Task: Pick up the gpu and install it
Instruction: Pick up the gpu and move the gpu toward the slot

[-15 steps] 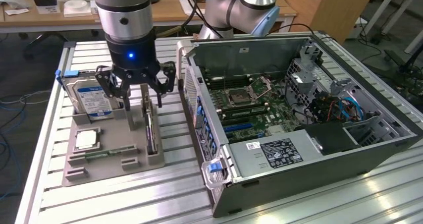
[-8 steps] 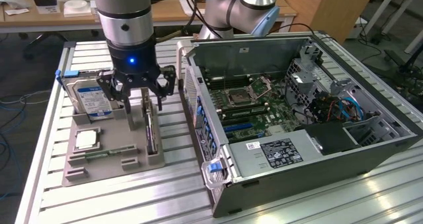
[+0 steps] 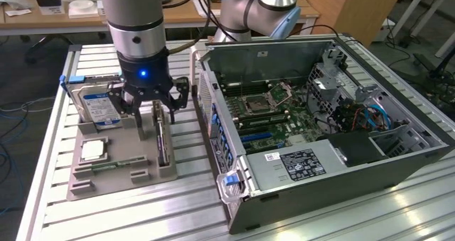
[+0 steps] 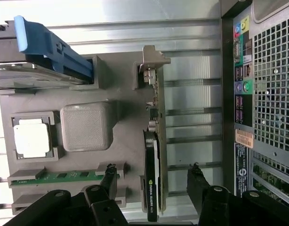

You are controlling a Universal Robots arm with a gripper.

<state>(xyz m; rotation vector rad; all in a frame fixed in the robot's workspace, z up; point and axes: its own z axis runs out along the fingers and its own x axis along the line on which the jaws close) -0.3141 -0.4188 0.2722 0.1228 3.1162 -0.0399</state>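
Released tool (image 4: 151,170) straddles the gpu (image 4: 153,141) untouched in wrist view; exterior view reveals the motherboard (image 3: 267,105).

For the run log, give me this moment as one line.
tool: open, astride gpu, not gripping | gpu: on edge in gray holder | computer case: side open

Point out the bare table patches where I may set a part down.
Bare table lies below the grey tray in the exterior view, and at that view's lower right before the computer case. Crowded: the tray itself and the narrow strip between gpu and case.
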